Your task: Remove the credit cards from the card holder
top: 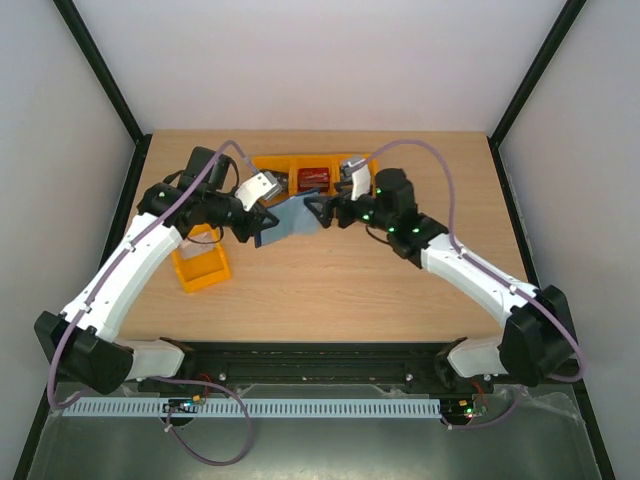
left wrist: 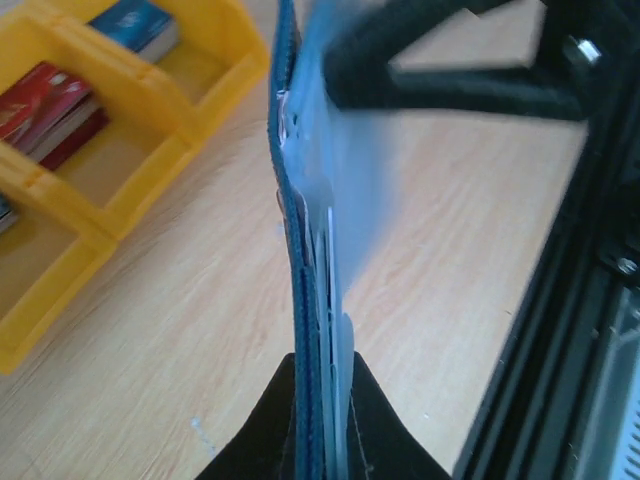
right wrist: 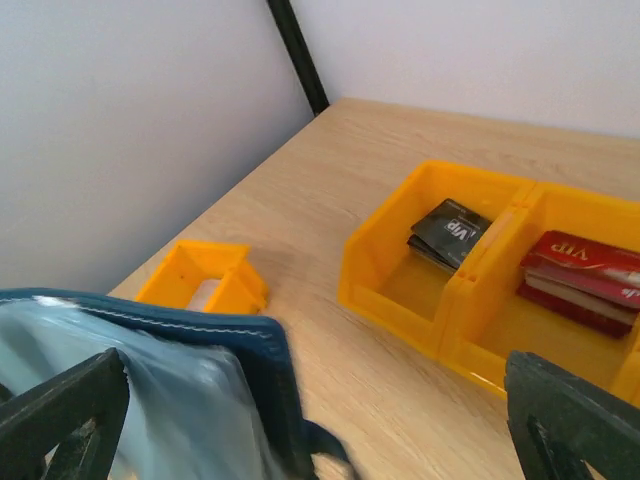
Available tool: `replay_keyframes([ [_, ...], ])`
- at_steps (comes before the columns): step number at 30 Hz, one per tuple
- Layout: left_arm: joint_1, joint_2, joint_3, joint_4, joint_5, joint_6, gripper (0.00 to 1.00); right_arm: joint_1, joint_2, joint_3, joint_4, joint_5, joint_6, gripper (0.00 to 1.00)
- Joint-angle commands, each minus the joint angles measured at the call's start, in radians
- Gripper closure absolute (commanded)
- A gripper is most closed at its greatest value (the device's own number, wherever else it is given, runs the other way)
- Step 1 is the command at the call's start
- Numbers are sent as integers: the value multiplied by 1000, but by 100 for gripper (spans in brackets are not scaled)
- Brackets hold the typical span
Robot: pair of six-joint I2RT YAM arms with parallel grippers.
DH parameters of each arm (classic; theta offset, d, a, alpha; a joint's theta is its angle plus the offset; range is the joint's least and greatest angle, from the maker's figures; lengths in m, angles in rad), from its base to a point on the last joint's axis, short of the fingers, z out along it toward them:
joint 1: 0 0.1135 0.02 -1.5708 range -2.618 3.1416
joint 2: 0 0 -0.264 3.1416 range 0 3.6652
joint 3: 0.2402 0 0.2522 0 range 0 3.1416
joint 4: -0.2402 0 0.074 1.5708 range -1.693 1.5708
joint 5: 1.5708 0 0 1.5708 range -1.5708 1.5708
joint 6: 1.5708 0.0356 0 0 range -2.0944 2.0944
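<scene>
Above the counter (top: 350,290), left claw (top: 262,222) pinches holder (top: 292,215) edge-up, its length running toward the nearer, wide-open, empty right claw (top: 316,210).

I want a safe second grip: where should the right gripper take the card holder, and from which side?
Probably its free end, opposite where the left gripper clamps it. The card holder is held on edge, thin, so the open right gripper should come from that end, one finger on each face.

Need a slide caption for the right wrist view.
Right gripper open near the card holder, with black cards and red cards lying in the orange bins beyond.
</scene>
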Motion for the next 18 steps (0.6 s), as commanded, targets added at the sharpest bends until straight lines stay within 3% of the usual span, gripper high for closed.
replay_keyframes([
  [1,-3,-35,68,-134,178,162,98,-55,-94,-43,58,-265,-121,1],
  [7,-3,-17,130,-173,256,196,98,-55,-80,-15,-26,-526,-178,1],
  [11,-2,-14,160,-227,336,268,98,-55,-62,-6,-44,-520,-169,1],
  [12,-2,-14,164,-242,351,286,98,-55,-56,2,-51,-531,-170,8],
  [15,6,-23,160,-236,362,272,97,-55,-43,16,-22,-588,-114,54],
  [18,32,-29,148,-202,371,227,76,-55,-40,10,29,-623,-73,97],
])
